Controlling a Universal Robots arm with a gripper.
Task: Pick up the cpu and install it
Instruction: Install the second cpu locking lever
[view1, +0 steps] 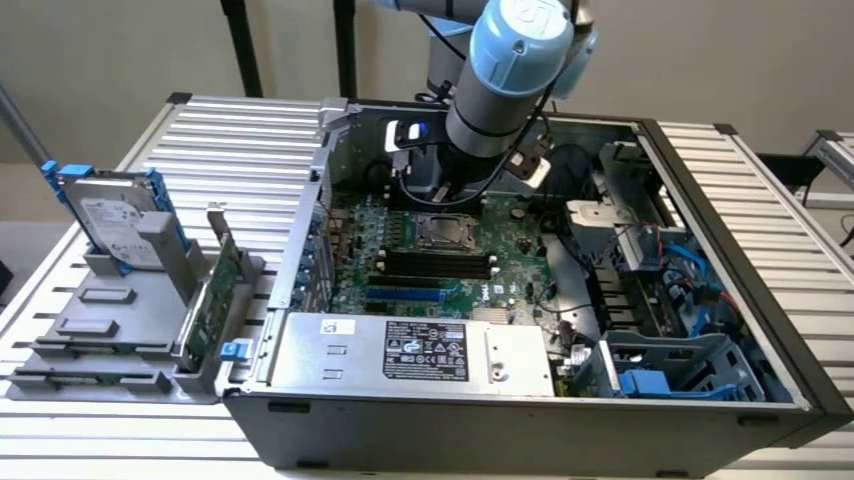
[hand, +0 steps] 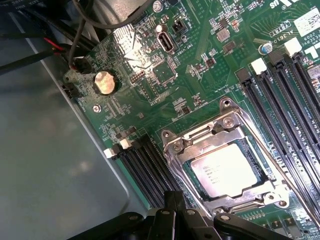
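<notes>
Open computer case (view1: 534, 300) lying on a ribbed aluminium table (view1: 227, 140), pale wall behind.

Exterior view: the blue-grey arm (view1: 514, 70) is reaching into the case above the green motherboard (view1: 454, 270); a silver hard drive (view1: 114, 225) in a blue bracket is standing in a grey rack at the exterior view's left. Wrist view: the cpu (hand: 227, 171), flat, square, dull silver, is sitting in its steel-framed socket (hand: 225, 165), edges running parallel to the black memory slots (hand: 285, 105). The gripper (hand: 185, 222), black, is hovering beside the socket with fingers pressed together, empty.

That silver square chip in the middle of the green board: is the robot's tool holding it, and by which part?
No. The tool is shut and holds nothing; the flat square silver chip lies in its metal-framed socket on the green circuit board.
</notes>
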